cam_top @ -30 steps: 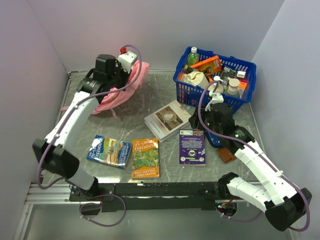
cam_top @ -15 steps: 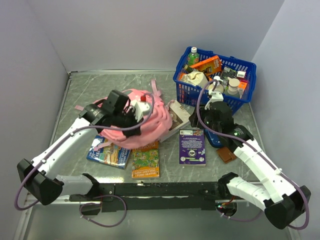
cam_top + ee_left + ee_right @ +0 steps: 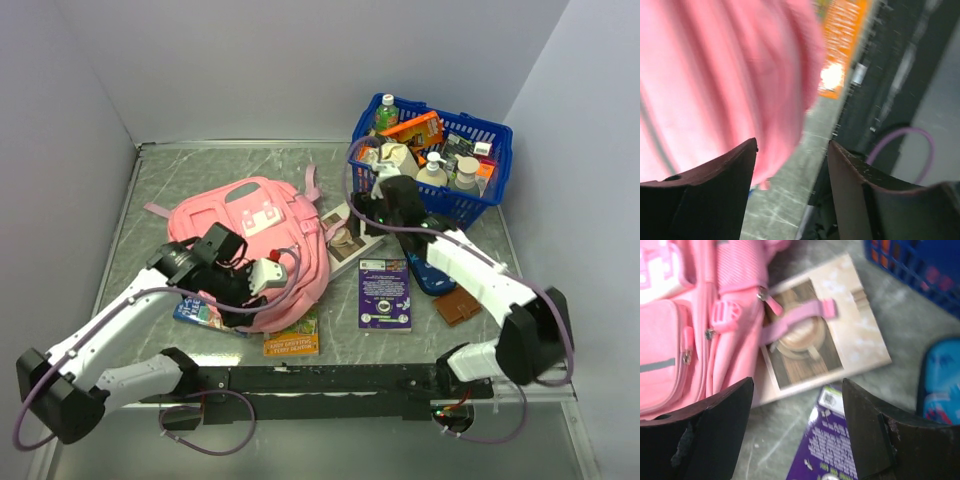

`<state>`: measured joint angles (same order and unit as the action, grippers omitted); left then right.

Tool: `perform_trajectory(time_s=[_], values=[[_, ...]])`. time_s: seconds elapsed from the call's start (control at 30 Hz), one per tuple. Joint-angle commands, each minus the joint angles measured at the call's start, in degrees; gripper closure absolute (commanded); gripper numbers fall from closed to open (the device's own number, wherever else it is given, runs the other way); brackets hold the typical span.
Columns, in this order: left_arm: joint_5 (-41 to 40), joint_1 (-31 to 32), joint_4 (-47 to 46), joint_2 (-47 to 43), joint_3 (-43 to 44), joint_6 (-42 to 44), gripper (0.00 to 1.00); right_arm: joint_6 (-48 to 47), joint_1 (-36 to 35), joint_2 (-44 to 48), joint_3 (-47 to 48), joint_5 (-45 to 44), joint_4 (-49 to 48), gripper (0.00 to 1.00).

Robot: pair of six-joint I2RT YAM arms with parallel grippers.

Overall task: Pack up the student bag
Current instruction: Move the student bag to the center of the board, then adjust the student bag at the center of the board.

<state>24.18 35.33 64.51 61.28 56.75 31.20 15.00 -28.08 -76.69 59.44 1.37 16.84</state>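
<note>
The left gripper (image 3: 792, 146) is at the near edge of the pink student bag (image 3: 255, 235) with its fingers spread apart. That wrist view is blurred, so I cannot tell whether fabric touches them. The bag lies front-up on the grey table (image 3: 180, 180), left of centre. It partly covers a blue paperback (image 3: 193, 311) and an orange Treehouse book (image 3: 291, 344), whose near ends stick out. One pink strap (image 3: 797, 320) lies across a beige book (image 3: 840, 345) just beside the bag. The right gripper (image 3: 796, 385) hangs above that book, jaws wide and gripping nothing. Next come a purple book (image 3: 385, 293), a blue pouch (image 3: 433, 276), and the full blue basket (image 3: 497, 150) at the far right.
</note>
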Motion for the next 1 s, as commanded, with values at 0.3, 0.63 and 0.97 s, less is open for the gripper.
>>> perform_trajectory(time_s=[0.3, 0.63, 0.97], values=[[3.7, -29.1, -20.7, 16.3, 11.8, -7.9, 0.03, -25.1, -5.5, -12.9, 7.1, 6.8, -16.1, 0.25], [19.2, -30.8, -12.1, 36.2, 24.2, -0.3, 0.03, -34.6, -12.7, -16.6, 9.5, 13.5, -12.8, 0.29], [18.1, -30.7, -11.2, 40.7, 23.8, 6.2, 0.3, -40.4, -14.4, -18.1, 8.8, 17.8, -10.4, 0.31]])
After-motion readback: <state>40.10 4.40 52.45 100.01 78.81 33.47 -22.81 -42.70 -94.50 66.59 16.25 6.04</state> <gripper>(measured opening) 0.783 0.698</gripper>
